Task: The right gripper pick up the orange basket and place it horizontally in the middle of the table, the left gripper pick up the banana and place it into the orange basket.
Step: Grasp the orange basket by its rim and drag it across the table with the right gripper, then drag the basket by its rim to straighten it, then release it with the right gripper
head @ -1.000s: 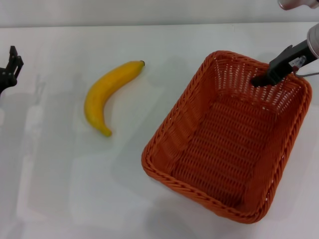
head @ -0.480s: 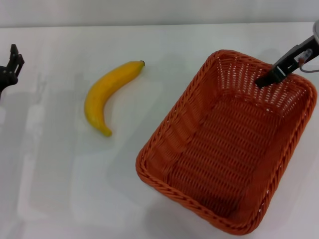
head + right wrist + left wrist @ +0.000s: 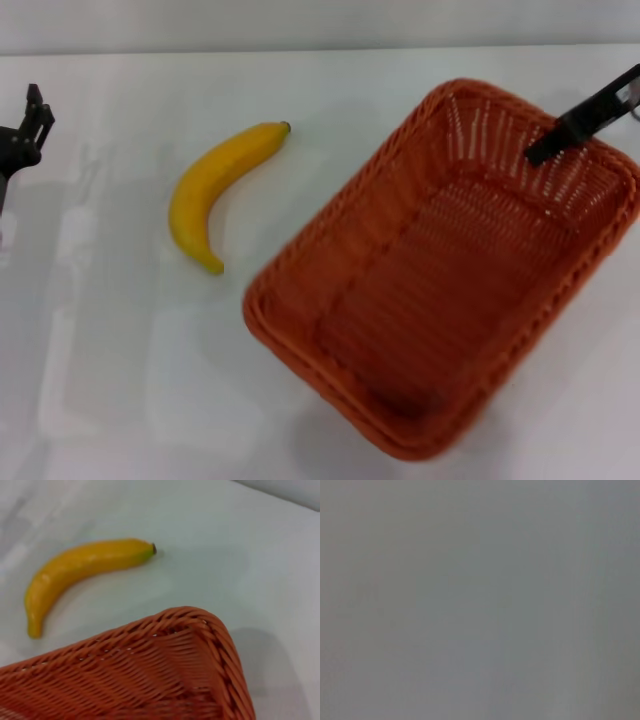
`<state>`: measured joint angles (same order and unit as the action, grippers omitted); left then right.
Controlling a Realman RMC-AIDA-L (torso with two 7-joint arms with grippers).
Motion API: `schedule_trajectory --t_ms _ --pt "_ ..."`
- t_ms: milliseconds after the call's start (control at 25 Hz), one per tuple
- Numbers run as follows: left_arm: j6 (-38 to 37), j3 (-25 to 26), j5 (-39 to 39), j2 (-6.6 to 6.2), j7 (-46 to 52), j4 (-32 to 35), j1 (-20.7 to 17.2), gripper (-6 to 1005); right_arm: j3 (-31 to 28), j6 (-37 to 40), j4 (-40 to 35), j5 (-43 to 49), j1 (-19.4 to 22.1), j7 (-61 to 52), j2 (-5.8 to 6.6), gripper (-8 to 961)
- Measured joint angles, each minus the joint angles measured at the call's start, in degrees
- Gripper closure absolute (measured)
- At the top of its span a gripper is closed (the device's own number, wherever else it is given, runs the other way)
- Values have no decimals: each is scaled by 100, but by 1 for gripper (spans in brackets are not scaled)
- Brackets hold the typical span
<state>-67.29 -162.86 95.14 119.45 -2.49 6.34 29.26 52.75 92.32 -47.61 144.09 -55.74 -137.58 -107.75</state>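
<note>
In the head view, the orange basket (image 3: 440, 270) has risen and swung since a moment ago: its near corner now reaches further toward the banana (image 3: 217, 188) and it sits tilted, so the lift looks under way, with the carry to the middle of the table (image 3: 120, 380) still to come. The right gripper (image 3: 583, 122) has one finger inside the far wall, seemingly clamped on the rim; its other finger is hidden. The banana lies well off to the fingers' left, still clear of the basket. The left gripper (image 3: 22, 140) is parked at the far edge; I cannot tell its fingers' state.

The left wrist view shows nothing identifiable.

In the right wrist view, the basket's corner (image 3: 200, 630) fills the foreground, the banana (image 3: 80, 570) beyond it, apart.
</note>
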Motion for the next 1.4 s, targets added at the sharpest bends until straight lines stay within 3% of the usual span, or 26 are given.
schedule_trajectory --t_ms 240,560,640,1120,1400 --pt "-4 0 -96 0 2 -1 41 138 -669 207 268 -46 -16 0 92 811" --pt "-5 0 -101 0 11 -1 53 138 -1165 237 862 -344 76 0 353 814" --pt "-5 0 -101 0 12 -1 53 137 -1265 175 945 -374 123 6 369 814" --pt "4 9 -77 0 12 -1 71 137 -1554 -254 1268 -981 606 46 311 813" --pt "5 9 -58 0 12 -1 118 137 -1554 -637 1282 -1417 851 36 89 813"
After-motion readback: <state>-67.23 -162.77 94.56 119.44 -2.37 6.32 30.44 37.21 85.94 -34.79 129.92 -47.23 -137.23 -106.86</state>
